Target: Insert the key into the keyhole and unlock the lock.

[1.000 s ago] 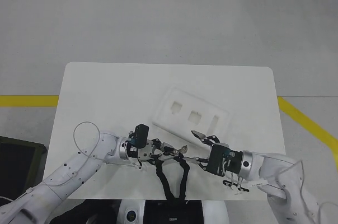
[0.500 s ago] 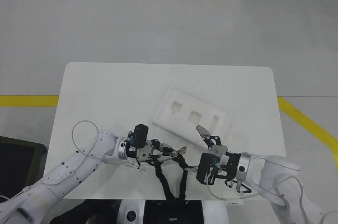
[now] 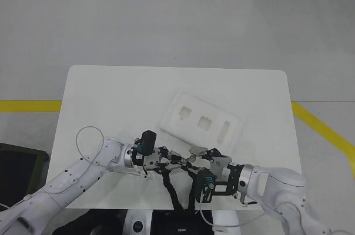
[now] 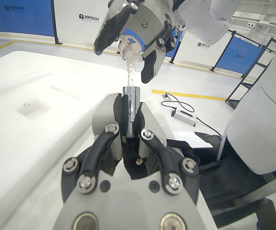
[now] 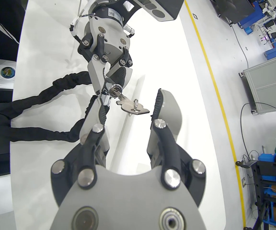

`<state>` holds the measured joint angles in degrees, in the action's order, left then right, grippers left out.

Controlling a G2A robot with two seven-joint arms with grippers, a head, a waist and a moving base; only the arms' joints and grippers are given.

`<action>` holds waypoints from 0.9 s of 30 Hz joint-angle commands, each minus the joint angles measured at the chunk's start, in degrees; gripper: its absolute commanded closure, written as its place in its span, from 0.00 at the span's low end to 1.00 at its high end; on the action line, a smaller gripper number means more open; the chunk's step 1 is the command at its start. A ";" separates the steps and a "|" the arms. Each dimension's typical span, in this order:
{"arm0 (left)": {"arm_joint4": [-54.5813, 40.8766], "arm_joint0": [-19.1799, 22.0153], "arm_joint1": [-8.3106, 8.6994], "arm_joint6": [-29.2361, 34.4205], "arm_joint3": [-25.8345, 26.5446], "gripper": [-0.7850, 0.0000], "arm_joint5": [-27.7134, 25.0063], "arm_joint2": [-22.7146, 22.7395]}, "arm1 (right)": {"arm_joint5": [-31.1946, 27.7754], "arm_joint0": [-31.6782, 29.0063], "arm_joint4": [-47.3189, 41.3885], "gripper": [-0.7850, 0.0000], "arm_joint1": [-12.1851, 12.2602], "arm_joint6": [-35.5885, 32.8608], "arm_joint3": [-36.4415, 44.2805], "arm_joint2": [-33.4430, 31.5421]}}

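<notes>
The white surface (image 3: 95,94) carries a foam tray (image 3: 168,122) near its middle. The tray's three moulded recesses hold neither lock nor key. Both are outside it, at about its 7 o'clock, close to the surface's 6 o'clock edge, where the lock's black cable (image 3: 174,191) loops over that edge.

My left end effector (image 4: 128,111) is clamped on the chrome lock cylinder (image 4: 130,101), with the keyhole turned toward my right arm. My right end effector (image 5: 130,101) is half open and grips nothing, one finger on each side of the key (image 4: 130,51). The key stands in the keyhole, bow and split ring sticking out. One pad may be brushing the bow, but I can't be sure.

The risks, as I judge them:
- If I close off-centre, I lever the key sideways, and it binds or backs out.
- If I turn before it is fully seated, it jams.
- If my left grip slips on the smooth chrome, the cylinder spins with the key and nothing unlocks.
</notes>
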<state>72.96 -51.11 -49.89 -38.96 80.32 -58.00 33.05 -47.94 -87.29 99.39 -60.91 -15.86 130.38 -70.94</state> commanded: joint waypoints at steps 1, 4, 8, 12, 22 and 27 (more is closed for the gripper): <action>-0.10 0.02 0.03 0.03 -0.03 1.00 0.00 -0.02 | 0.07 -0.21 0.33 0.56 0.10 0.21 0.20 -0.21; -0.12 0.05 0.01 0.19 0.06 1.00 0.00 -0.14 | 0.13 -0.57 0.78 0.60 0.26 0.51 0.68 -0.53; -0.35 0.25 -0.14 0.60 0.20 1.00 0.00 -0.41 | 0.12 -0.59 1.03 0.72 0.41 0.59 1.04 -0.77; -0.51 0.47 -0.28 1.02 0.23 1.00 0.00 -0.62 | 0.00 -0.24 0.85 0.91 0.51 0.27 1.27 -0.79; -0.53 0.67 -0.38 1.68 0.13 1.00 0.00 -0.75 | -1.08 0.41 -2.55 1.00 0.60 -4.32 1.29 -0.62; -0.53 0.55 -0.40 1.59 0.10 1.00 0.00 -0.62 | -0.92 1.10 -5.26 1.00 0.56 -8.08 1.09 -0.53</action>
<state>72.43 -50.51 -50.29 -37.31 80.46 -58.00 32.39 -48.96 -86.31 94.72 -60.34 -23.17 131.50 -71.47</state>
